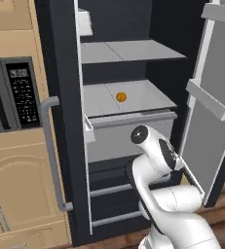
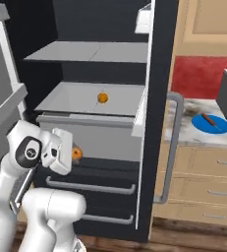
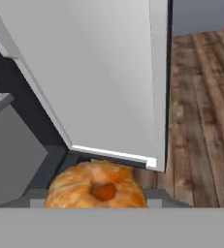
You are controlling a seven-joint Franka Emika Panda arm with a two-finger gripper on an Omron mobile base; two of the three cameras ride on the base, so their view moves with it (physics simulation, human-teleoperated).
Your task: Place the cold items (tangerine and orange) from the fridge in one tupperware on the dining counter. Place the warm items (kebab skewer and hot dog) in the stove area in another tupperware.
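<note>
Hand (image 2: 71, 156) closed around one orange fruit (image 3: 97, 186), lifted clear for carrying; second fruit (image 1: 121, 97) waits on the fridge shelf (image 1: 148, 95).

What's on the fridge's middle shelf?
One small orange fruit sits alone near the middle of the shelf; tangerine or orange, I can't tell which. The shelf's far left back corner is hidden by the door frame. A second orange fruit sits at the gripper.
</note>
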